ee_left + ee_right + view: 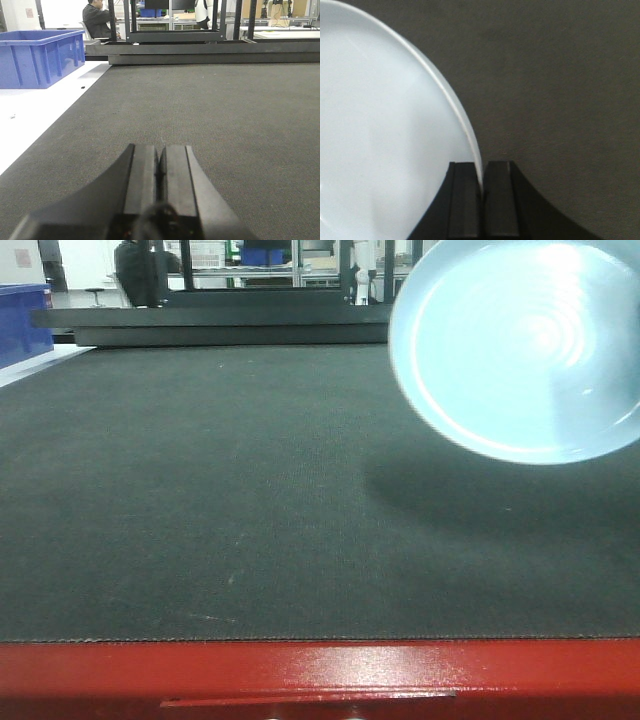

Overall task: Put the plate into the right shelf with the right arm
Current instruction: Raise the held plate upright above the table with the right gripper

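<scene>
Fingers (pixel 465 200) of the right gripper (pixel 481 167) are clamped on the rim of the pale blue plate (pixel 385 130), one black pad on each face of the thin edge. In the right wrist view the plate fills the left side of the picture, with its curved edge sweeping down into the jaws. From the front view the plate hangs in the air at the upper right, clear of the dark grey mat (pixel 200 490). It is tilted so that its glossy hollow face, with faint rings, turns toward the camera, and part of it is cut off by the picture's edges. A soft shadow (pixel 480 495) lies on the mat just below it. The left gripper (pixel 160 152) sits low over the mat on the other side, its jaws pressed together with nothing between them. A red table edge (pixel 300 670) runs along the near side of the mat. At the far side stands a black metal frame (pixel 175 35) behind a low dark rail. To the left a blue plastic crate (pixel 40 57) rests on a white surface, and behind it a person (pixel 97 17) in dark clothes sits side-on.
</scene>
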Robot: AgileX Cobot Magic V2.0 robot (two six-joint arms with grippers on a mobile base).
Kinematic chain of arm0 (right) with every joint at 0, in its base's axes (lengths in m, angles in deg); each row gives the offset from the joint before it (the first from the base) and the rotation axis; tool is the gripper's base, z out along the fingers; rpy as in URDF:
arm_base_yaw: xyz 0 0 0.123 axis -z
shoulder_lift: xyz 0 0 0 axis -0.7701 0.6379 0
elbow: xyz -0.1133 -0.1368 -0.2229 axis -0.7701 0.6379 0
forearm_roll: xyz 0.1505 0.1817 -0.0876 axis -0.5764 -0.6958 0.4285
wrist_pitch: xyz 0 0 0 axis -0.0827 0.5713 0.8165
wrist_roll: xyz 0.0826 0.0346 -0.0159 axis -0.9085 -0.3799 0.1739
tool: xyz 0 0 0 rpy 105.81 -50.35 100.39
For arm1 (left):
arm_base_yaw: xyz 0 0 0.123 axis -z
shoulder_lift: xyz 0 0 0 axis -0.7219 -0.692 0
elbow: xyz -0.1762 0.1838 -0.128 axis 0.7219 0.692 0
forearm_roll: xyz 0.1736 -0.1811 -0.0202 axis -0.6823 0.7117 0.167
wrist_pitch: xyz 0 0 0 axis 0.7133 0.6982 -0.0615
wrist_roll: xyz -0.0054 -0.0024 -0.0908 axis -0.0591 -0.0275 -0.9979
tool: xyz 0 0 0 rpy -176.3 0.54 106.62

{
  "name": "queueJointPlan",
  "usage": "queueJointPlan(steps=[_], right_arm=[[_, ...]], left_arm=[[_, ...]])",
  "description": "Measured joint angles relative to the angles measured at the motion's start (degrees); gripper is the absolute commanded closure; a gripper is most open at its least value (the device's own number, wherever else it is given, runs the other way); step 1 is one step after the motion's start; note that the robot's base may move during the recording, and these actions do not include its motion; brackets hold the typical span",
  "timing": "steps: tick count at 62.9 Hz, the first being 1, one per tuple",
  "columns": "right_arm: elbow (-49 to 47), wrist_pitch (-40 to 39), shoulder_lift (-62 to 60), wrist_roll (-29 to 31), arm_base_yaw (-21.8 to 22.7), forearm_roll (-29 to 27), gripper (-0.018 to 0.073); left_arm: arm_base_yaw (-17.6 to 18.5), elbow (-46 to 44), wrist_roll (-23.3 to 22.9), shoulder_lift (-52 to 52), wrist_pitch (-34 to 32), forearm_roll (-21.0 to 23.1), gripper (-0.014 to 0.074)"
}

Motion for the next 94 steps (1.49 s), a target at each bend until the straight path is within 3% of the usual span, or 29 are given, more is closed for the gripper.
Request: queueJointPlan(steps=[24, 46, 58, 94], right_arm=[[9.2, -3.9, -15.7, 1.5, 6.1, -0.1, 0.0507], [19.2, -6.7, -32.3, 1.6, 6.5, -0.1, 0.0507], [19.8, -7.0, -39.8, 1.7, 6.5, -0.1, 0.0507], [19.8, -6.8, -44.1, 1.7, 6.5, -0.1, 0.0507]], left_arm=[[0.0, 0.0, 0.0, 0.0, 0.0, 0.0, 0.0643], [0.0, 0.0, 0.0, 0.0, 0.0, 0.0, 0.0643], [0.0, 0.0, 0.0, 0.0, 0.0, 0.0, 0.0643], [0.0, 0.0, 0.0, 0.0, 0.0, 0.0, 0.0643]])
